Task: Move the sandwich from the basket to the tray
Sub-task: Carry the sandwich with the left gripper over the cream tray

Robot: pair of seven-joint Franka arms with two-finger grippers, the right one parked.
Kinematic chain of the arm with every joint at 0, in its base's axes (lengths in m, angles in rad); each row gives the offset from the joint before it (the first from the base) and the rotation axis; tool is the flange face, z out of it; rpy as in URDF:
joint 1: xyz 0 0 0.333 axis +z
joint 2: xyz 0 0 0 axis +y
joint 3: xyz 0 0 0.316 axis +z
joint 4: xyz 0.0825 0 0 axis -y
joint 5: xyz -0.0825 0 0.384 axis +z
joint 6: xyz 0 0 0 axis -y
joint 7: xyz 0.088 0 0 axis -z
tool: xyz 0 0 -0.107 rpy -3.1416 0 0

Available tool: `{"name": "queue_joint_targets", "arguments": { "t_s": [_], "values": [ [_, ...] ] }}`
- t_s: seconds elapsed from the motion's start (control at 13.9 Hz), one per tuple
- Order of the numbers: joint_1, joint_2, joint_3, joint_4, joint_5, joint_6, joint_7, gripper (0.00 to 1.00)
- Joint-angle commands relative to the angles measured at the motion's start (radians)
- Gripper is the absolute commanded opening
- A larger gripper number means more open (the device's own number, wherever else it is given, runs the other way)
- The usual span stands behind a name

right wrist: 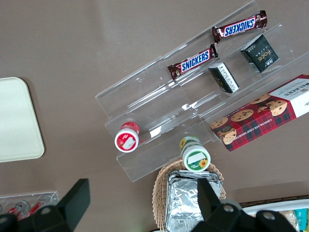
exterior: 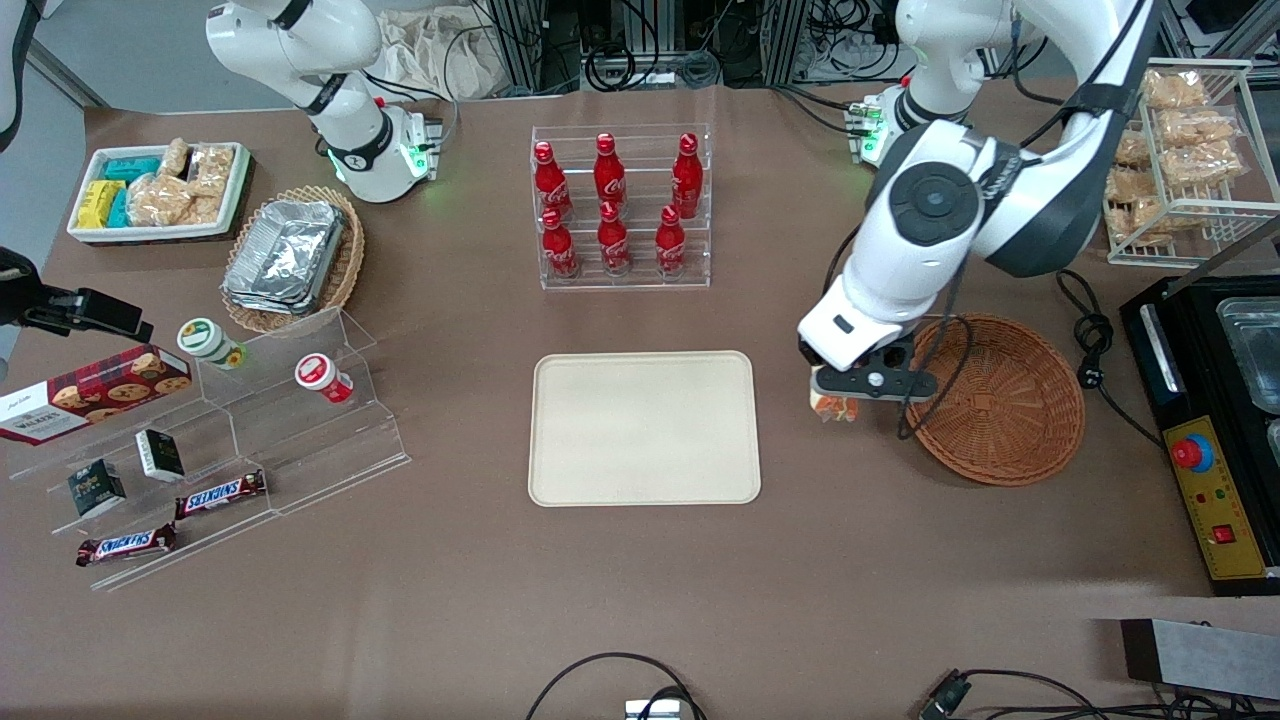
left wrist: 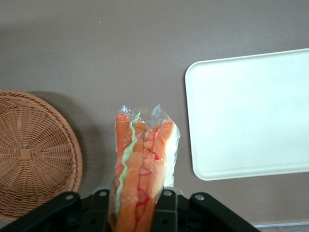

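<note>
A wrapped sandwich (left wrist: 142, 164) fills the wrist camera's foreground, clamped between the fingers of the left arm's gripper (left wrist: 140, 205), its orange-and-green cut edge facing the lens and its long axis running straight out from the claw. In the front view the gripper (exterior: 835, 398) hangs above bare table in the gap between the basket (exterior: 1000, 400) and the tray (exterior: 645, 428), with the sandwich (exterior: 832, 405) showing just beneath it. The reddish-brown wicker basket lies empty at about three o'clock from the claw in that view, its rim just beside the gripper; the cream tray sits at about nine o'clock, a short stretch of brown table (exterior: 640, 600) between its near edge and the load. The tray is bare and nothing stands in the way. The transfer looks roughly half done: the sandwich is out of the basket but not yet over the tray. The coming move would seem to turn on a plain sideways carry toward nine o'clock, then a lowering onto the tray's flat bed. The working arm is the one close to both.
</note>
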Motion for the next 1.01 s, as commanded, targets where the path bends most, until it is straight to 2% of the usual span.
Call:
{"name": "queue_joint_targets", "arguments": {
  "t_s": [0.0, 0.29, 0.51, 0.94],
  "values": [
    [-0.071, 0.115, -0.004, 0.104, 0.09, -0.02, -0.139, 0.22],
    [-0.14, 0.213, -0.002, 0.155, 0.162, -0.011, -0.248, 0.22],
    [-0.17, 0.296, -0.002, 0.186, 0.247, -0.004, -0.318, 0.22],
    [-0.224, 0.39, 0.0, 0.257, 0.261, 0.027, -0.345, 0.21]
  ]
}}
